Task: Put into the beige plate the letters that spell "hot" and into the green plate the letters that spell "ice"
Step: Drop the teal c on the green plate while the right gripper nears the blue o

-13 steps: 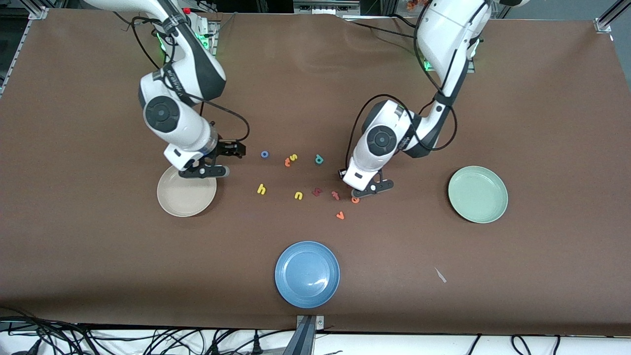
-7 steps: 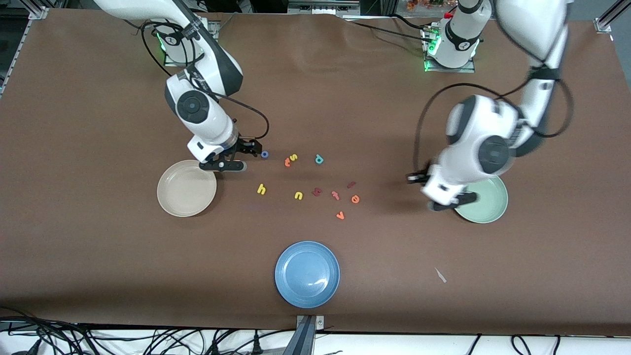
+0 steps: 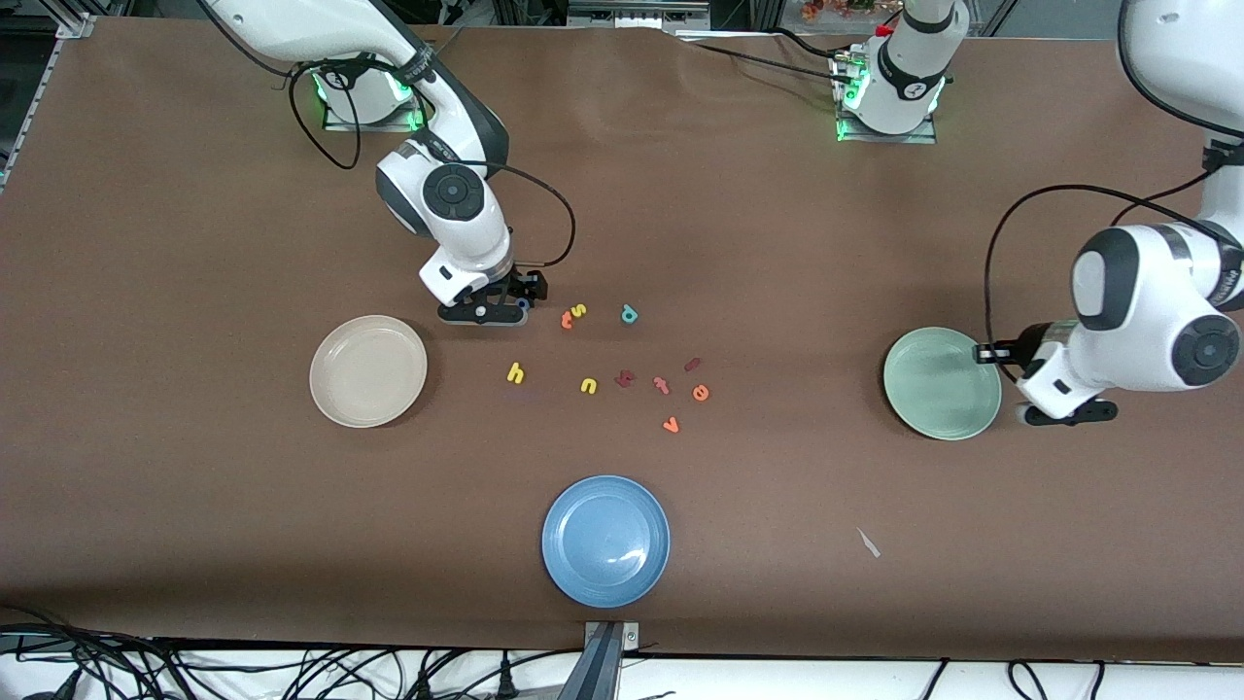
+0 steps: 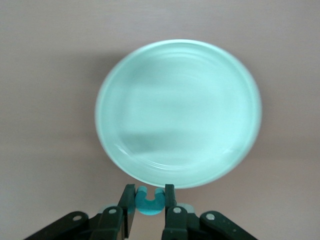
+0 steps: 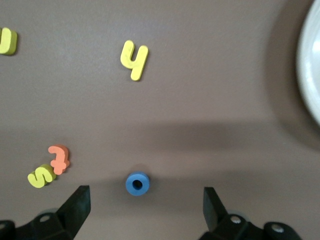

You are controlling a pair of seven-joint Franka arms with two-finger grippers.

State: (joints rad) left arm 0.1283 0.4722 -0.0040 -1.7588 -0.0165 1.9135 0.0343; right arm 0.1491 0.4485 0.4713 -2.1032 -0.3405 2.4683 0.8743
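While the green plate [image 3: 941,383] and beige plate [image 3: 367,370] lie empty, left tool [image 4: 149,210] pinching teal c [image 4: 149,202], right tool [image 5: 145,205] spread.

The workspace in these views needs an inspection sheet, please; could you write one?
Surface: brown table, a small pale scrap lying on it.
Job's things: beige plate and green plate both hold no letters; yellow h, orange t, orange e and maroon i lie loose between the plates.
Clutter: blue plate; yellow s, yellow u, teal d and other letters.
Grippers: left gripper grips the teal c beside the green plate's rim; right gripper is open above the blue o.
Cables: black cables loop from both arms.
Surroundings: cables along the table's edge nearest the front camera.
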